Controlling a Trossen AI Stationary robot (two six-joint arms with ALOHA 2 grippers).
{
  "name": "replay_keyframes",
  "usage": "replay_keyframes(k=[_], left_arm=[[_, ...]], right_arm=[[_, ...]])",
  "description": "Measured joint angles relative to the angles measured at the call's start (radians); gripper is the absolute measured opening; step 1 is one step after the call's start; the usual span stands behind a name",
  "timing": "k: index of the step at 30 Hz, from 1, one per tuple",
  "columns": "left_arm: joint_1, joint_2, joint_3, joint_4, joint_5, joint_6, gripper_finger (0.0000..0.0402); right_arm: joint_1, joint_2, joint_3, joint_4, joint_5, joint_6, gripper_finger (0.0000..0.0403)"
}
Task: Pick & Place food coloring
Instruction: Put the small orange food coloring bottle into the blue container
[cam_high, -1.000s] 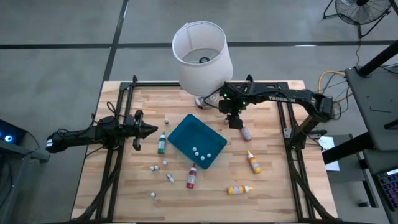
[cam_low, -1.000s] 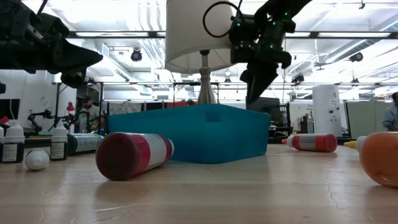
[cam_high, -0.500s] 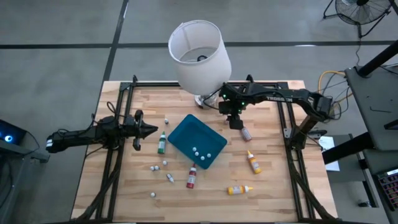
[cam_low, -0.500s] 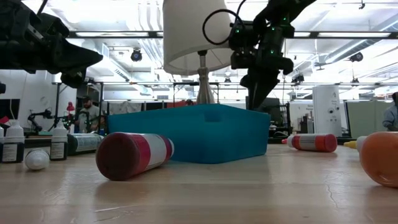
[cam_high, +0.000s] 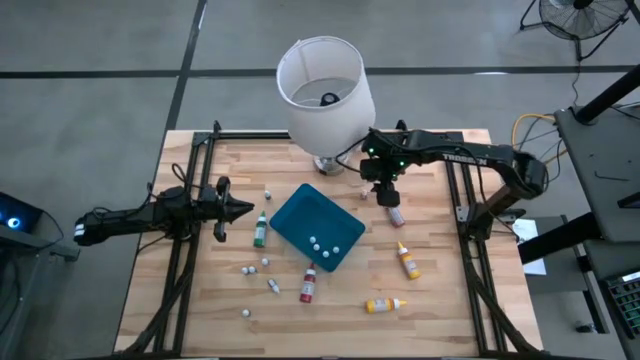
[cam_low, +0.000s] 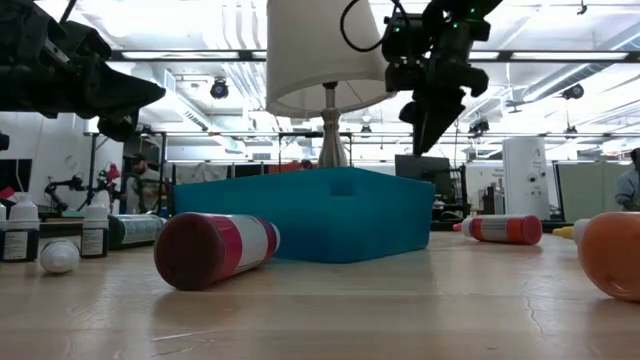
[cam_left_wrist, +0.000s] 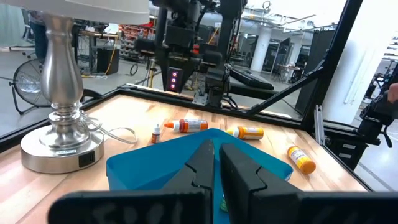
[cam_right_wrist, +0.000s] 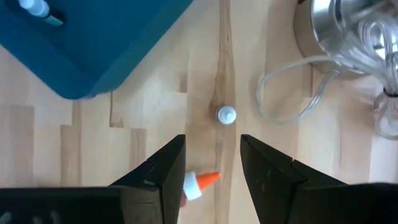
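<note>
Several food coloring bottles lie on their sides on the wooden table: a green one (cam_high: 260, 230), a red one (cam_high: 309, 283), two orange-yellow ones (cam_high: 408, 260) (cam_high: 384, 304), and a red-labelled one (cam_high: 396, 213) whose orange tip (cam_right_wrist: 205, 180) shows under my right gripper. My right gripper (cam_high: 386, 196) (cam_right_wrist: 211, 146) hangs open above the table, pointing steeply down, right of the teal tray (cam_high: 316, 227). It holds nothing. My left gripper (cam_high: 246, 208) (cam_left_wrist: 216, 149) stays shut and level at the table's left, empty.
A lamp with a white shade (cam_high: 325, 85) stands at the far middle. Its metal base and cord (cam_right_wrist: 348, 43) are close to my right gripper. Small bottles with white caps (cam_right_wrist: 226, 114) (cam_high: 265, 262) are scattered on the table, and some lie in the tray.
My right gripper has risen and shifted a little toward the table's right edge, still open and empty. The lamp shade rocked slightly to the left and came back.
</note>
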Motion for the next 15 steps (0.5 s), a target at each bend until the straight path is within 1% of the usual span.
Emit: replay_keyframes(k=[9,12,15], left_arm=[[0.0,0.0,0.0,0.0,0.0,0.0,0.0],[0.0,0.0,0.0,0.0,0.0,0.0,0.0],[0.0,0.0,0.0,0.0,0.0,0.0,0.0]], right_arm=[[0.001,-0.058,-0.038,-0.027,0.0,0.029,0.0146],[0.002,-0.091,-0.077,0.006,0.001,0.072,0.0146],[0.002,-0.157,-0.147,0.081,0.001,0.11,0.0146]])
